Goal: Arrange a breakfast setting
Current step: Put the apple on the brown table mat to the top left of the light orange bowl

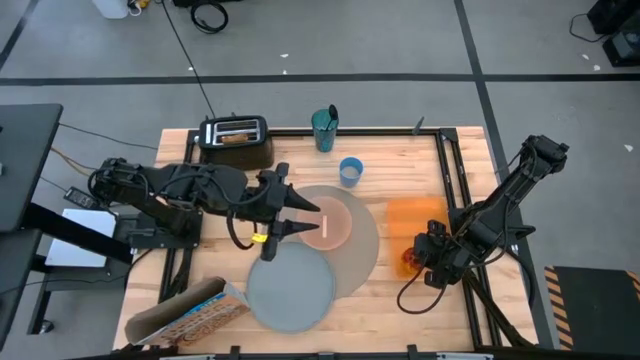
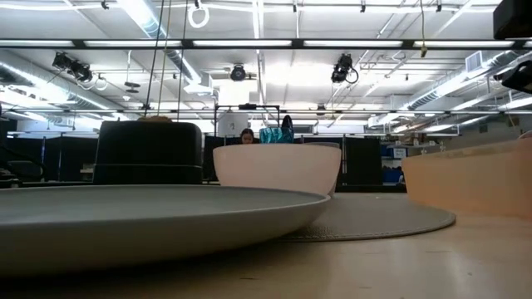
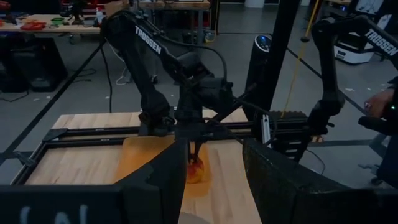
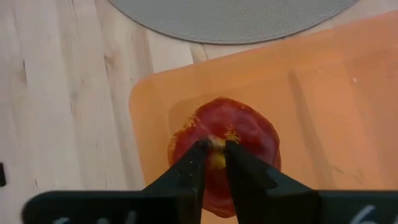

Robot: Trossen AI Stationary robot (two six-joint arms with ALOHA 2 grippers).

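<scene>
While the pink bowl (image 1: 333,221) already sits on the placemat (image 1: 362,262) and the plate (image 1: 290,290) overlaps it, the right claw (image 4: 212,163) pinches the apple's (image 4: 249,134) stem in the orange container (image 4: 323,99); the left claw (image 1: 300,218) hovers open. Cup (image 1: 350,171) remains unplaced.

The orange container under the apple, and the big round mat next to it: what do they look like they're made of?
The orange container looks like smooth translucent plastic: light passes through it, and the apple colours it. The round placemat looks like woven fabric or textured vinyl, matte grey with a fine grain. The table is pale wood with visible grain.
</scene>
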